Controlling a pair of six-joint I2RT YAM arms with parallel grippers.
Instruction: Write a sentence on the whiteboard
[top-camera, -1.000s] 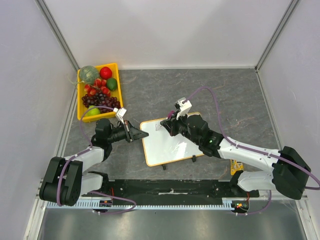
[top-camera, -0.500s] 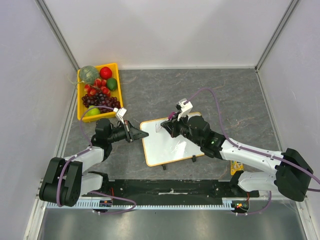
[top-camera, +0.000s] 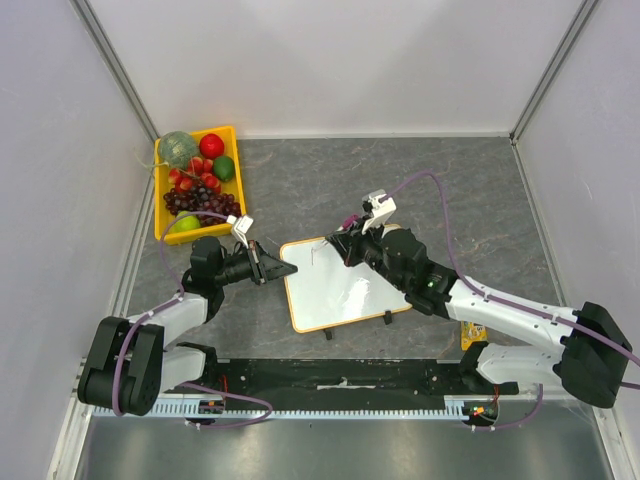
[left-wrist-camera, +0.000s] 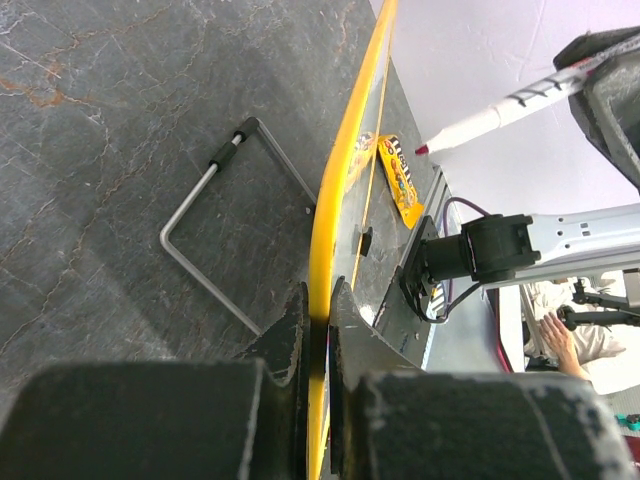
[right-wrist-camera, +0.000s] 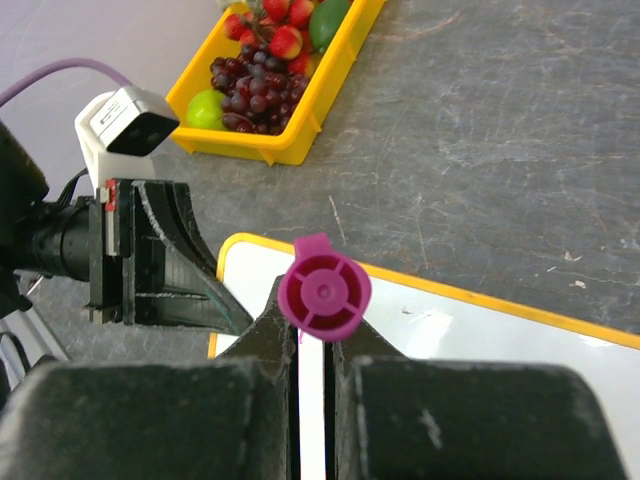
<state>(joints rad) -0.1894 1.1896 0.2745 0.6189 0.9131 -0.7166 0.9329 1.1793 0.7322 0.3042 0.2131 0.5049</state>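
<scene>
Your left gripper (top-camera: 285, 269) is clenched on the left short edge of the board (top-camera: 335, 290), its fingers (left-wrist-camera: 292, 330) pinching the yellow-orange frame from both sides. The board lies on the grey table (top-camera: 450, 190) in front of the arms, turned a little so its right end sits further from you than its left. Two small black clips show along its near long edge. A bent wire stand (left-wrist-camera: 188, 206) lies on the table just beside the frame in the left wrist view. Your right gripper (top-camera: 350, 245) is over the board's far left corner, grasping a marker (right-wrist-camera: 324, 291) between its closed fingers. The magenta end cap faces the wrist camera and the tip points down towards the board. In the left wrist view the tip looks clear of the board's face, though you cannot be certain from that angle. Any writing on the board is too small to make out. A yellow tray (right-wrist-camera: 262, 148) of fruit, with grapes (right-wrist-camera: 255, 95) among it, sits at the table's far left, well apart from the board. A small yellow packet (top-camera: 472, 333) lies near the right arm's base.
</scene>
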